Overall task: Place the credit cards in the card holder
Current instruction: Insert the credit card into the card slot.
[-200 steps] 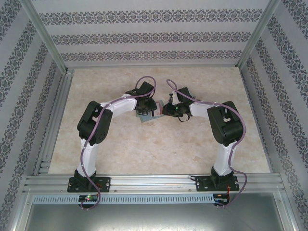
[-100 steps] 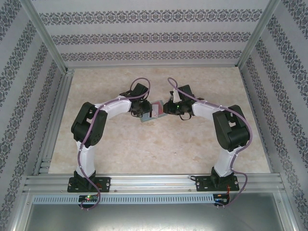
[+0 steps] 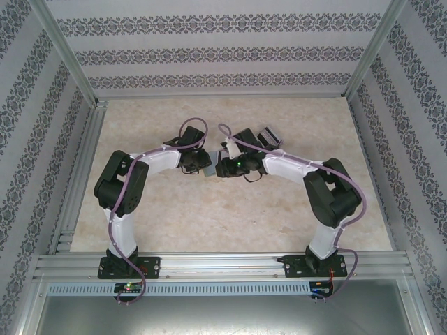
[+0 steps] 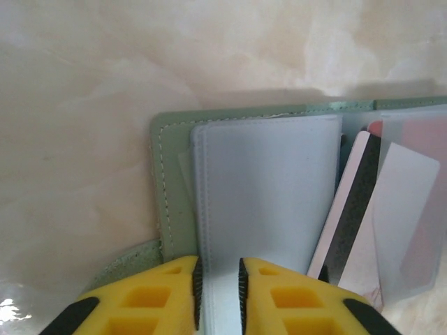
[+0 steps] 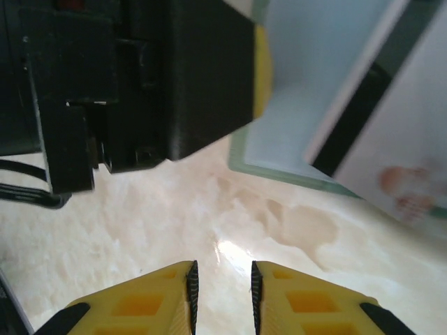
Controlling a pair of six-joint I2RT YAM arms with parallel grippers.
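Note:
The card holder (image 4: 167, 181) lies open on the table, pale green rim around clear pockets. My left gripper (image 4: 218, 264) is part open at the near edge of its white pocket leaf (image 4: 265, 188). A credit card (image 4: 349, 209), white with a black stripe, sits slanted among the pockets to the right. In the right wrist view that card (image 5: 356, 112) and the holder's green edge (image 5: 279, 171) lie ahead at the upper right. My right gripper (image 5: 222, 269) hovers open over bare table, nothing between its fingers. From above, both grippers meet at the holder (image 3: 208, 170).
The left gripper's black body (image 5: 174, 70) stands close ahead of the right fingers. A small grey and dark rectangular thing (image 3: 269, 135) lies on the table behind the right arm. Metal frame rails (image 3: 77, 181) and patterned walls bound the marble table (image 3: 230, 223).
Both arms have swung left, but the holder has stayed about where it was. The left jaws have narrowed onto the pocket leaf. The small rectangular thing behind the right arm is now uncovered.

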